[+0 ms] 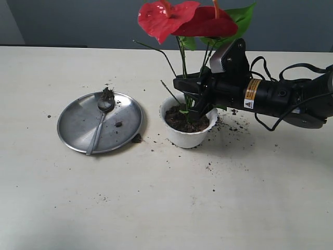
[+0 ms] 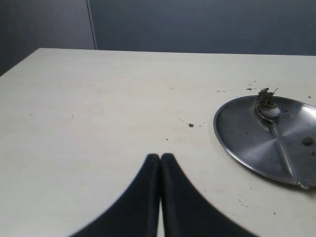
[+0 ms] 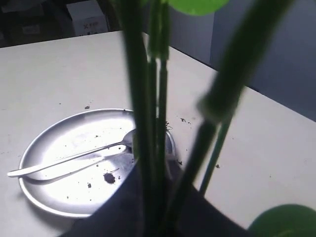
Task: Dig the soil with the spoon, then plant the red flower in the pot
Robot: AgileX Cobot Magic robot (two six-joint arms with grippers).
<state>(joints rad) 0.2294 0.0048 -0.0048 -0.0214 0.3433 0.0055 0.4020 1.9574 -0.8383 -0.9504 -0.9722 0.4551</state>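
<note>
While the right gripper (image 1: 188,101) pinches the red flower (image 1: 179,20) by its upright stems, jaws narrow, the stem feet sit in the soil (image 1: 179,124) of the pot (image 1: 188,136), straight below. The left gripper (image 2: 160,163), pressed together and empty, hangs back by the plate (image 1: 78,130) where the spoon (image 1: 99,125) lies. There's room on the right to back off.

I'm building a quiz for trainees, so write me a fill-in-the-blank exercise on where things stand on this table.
1. The spoon lies on the round steel ____.
2. The red flower is planted in the white ____.
3. The right pincer is clamped on the flower's ____.
4. The left pincer is ____ and holds nothing.
Missing words: plate; pot; stems; shut.
</note>
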